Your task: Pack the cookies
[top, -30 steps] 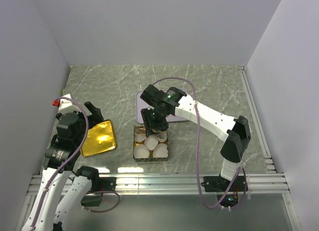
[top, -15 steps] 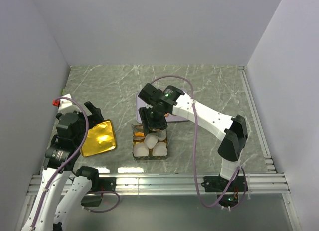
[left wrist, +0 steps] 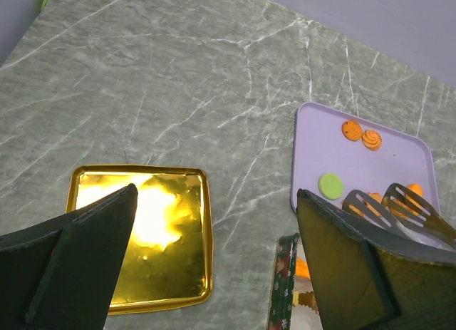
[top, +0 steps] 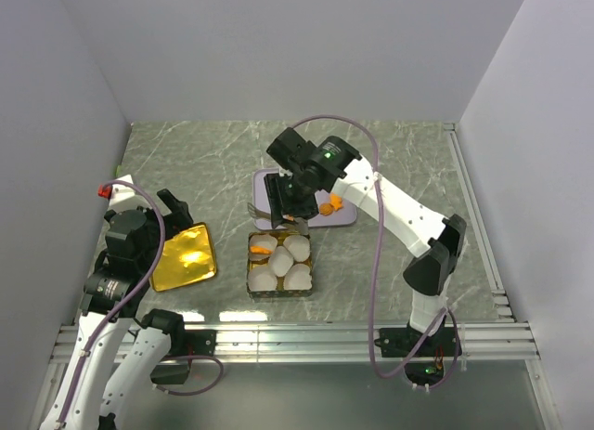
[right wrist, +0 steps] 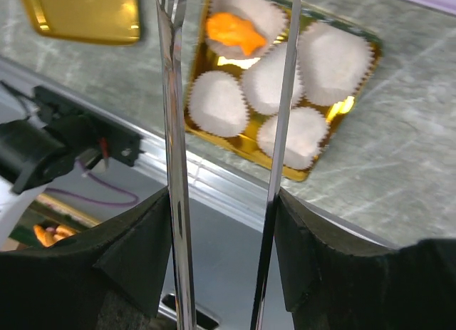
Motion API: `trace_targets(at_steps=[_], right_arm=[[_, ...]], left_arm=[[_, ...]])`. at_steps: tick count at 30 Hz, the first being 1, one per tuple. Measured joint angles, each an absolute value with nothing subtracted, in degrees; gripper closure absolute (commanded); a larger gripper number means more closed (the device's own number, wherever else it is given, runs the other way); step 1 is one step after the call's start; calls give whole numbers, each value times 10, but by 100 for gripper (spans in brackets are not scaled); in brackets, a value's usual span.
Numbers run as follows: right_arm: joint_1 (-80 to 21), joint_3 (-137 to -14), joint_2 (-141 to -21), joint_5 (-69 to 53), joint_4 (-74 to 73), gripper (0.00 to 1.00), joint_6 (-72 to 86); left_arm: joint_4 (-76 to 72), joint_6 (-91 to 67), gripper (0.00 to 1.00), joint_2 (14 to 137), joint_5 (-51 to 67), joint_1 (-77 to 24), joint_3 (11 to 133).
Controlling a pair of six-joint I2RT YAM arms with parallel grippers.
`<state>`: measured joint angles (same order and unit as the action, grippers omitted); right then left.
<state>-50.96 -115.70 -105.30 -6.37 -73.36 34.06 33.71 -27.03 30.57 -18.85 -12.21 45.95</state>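
A grey-green marble-patterned table [top: 204, 161] carries a shiny gold square lid [top: 186, 257] lying flat on its left side. Near the lid's right is a small gold-lined tin [top: 278, 296] holding five white fluted paper cups [top: 297, 276] packed edge to edge. Just behind the tin lies a flat lavender tray [left wrist: 385, 166], with slotted metal tongs [left wrist: 399, 205] over its near-left part, their two blades apart. A small red object [top: 104, 190] sits at the table's left edge, and an aluminium rail [top: 306, 339] runs along the near edge.

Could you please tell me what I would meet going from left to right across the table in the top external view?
Red object → gold lid → tin of paper cups → loose orange cookies → right arm's elbow.
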Motion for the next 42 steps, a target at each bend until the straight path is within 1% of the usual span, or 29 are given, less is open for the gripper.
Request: trace_targets(at_steps=[9,30,42], right_arm=[[-494,-1219,-1123,-28,-763,38,314],[-463,-1237,-1232,-17,-768,38,282],[-450,-1238,-1243,-22,-766,38,275]], left_arm=[[337,-267,1,306,-180,-122,460],[339,-266,0,318,-182,-122,460],[338,-266,1,321,-179,-122,460]])
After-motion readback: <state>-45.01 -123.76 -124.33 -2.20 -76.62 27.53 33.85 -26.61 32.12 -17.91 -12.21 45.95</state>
